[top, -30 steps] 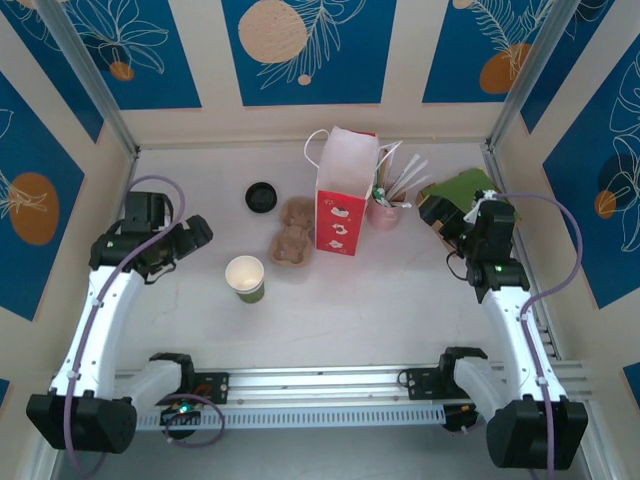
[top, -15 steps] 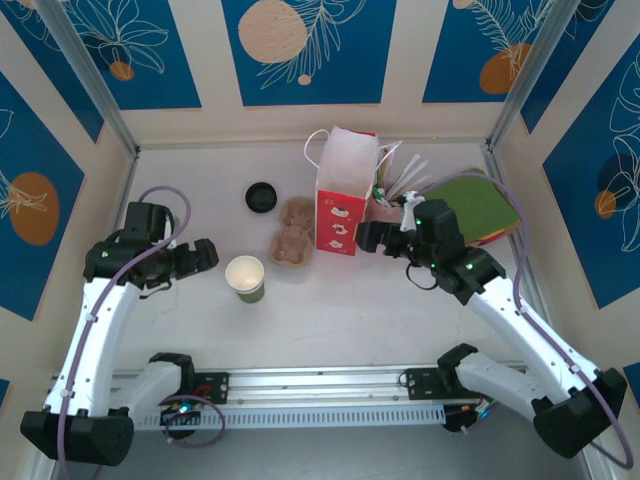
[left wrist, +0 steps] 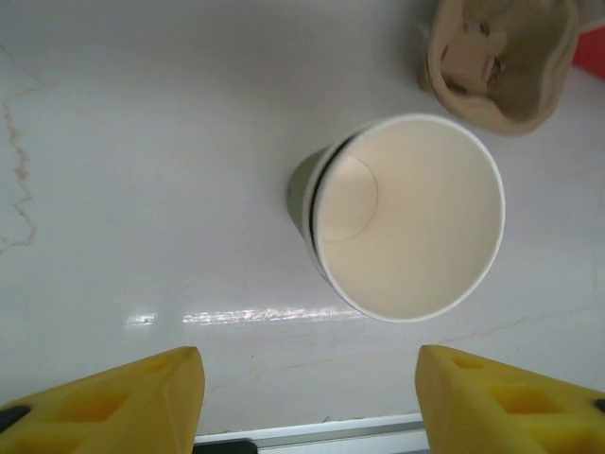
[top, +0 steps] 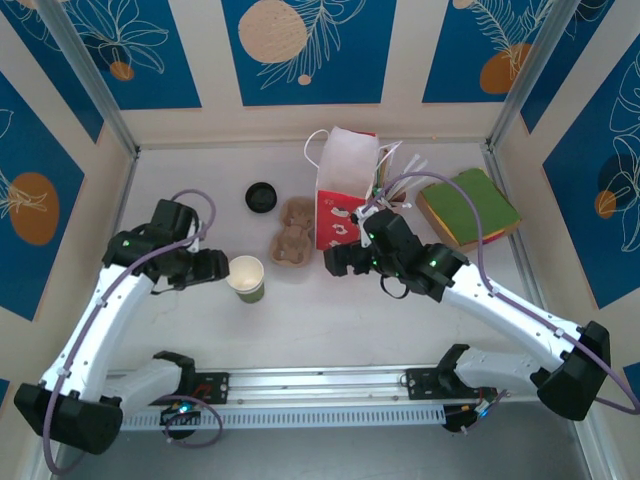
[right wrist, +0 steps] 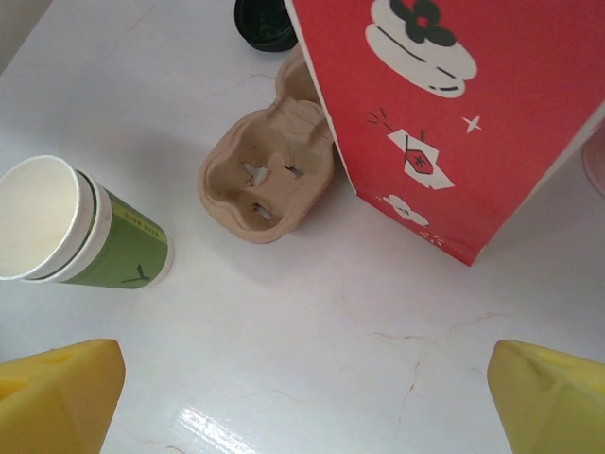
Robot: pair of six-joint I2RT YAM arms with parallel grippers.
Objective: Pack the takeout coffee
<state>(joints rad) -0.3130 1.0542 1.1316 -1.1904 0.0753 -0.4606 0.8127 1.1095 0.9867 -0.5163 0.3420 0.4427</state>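
Takeout coffee was judged not yet made up. Its green cup (top: 245,277) stood upright and lidless on the table (top: 330,310) with its cream-coloured inside exposed. The black lid (top: 261,196) lay well apart from it, toward the back. A cardboard carrier (top: 293,232) lay to the right of both, close against the red-and-white bag (top: 343,195). The bag stood upright with its mouth open, presumably so that a finished drink could be lowered in from above. The left tool (top: 215,266) sat just beside the cup on its left. In the left wrist view its yellow fingers (left wrist: 113,397) stood apart, narrower than the cup's rim and touching nothing, with the cup ahead of the tips. This placement was consistent with lining up a side grasp. The right tool (top: 335,260) hung near the foot of the bag, spread fully and empty, its camera looking down on cup, carrier and bag. Whether it was bound for the lid or the bag could not be determined. The lid appeared to need fitting before packing. The open cup was assessed as light and easily tipped by an off-centre squeeze.
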